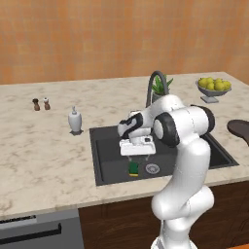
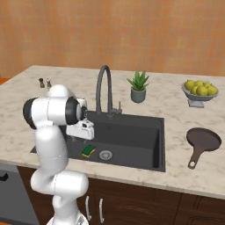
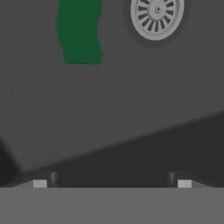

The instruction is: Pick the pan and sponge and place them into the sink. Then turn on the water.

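We are seeing even, bright, shadowless rendered light on the counter (image 2: 176, 176); the sink (image 3: 109, 109) basin is reading dim and softly blurred up close.

Matt dark sink (image 2: 132, 136); marbled stone counter (image 2: 176, 114); silver metal drain (image 3: 156, 15).

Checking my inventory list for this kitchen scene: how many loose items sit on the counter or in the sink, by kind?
Pan: 1
Sponge: 1
Shakers: 2
Soap dispenser: 1
Potted plant: 1
Fruit bowl: 1
Total: 7
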